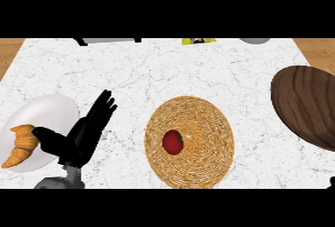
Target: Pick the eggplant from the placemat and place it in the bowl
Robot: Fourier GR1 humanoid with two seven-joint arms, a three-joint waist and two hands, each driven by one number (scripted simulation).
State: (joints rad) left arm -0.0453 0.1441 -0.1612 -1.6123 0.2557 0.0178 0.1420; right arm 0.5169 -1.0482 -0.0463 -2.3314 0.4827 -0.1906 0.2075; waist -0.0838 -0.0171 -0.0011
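A round woven placemat (196, 111) lies in the middle of the white marble counter. On its left half sits a small red, rounded item with a green stem (173, 142); it looks more like a tomato than an eggplant. At the right edge stands a dark brown wooden bowl (307, 106), partly cut off. My left hand (82, 135) rests open at the lower left, fingers straight and pointing up, well left of the placemat and holding nothing. Only a dark sliver of my right hand (331, 182) shows at the lower right corner.
A white plate (49, 111) at the left carries a croissant (21, 146), just beside my left hand. Along the far edge are a grey and black object (108, 41), a yellow item (198, 41) and a pale round thing (255, 41). Wood floor shows past both far corners.
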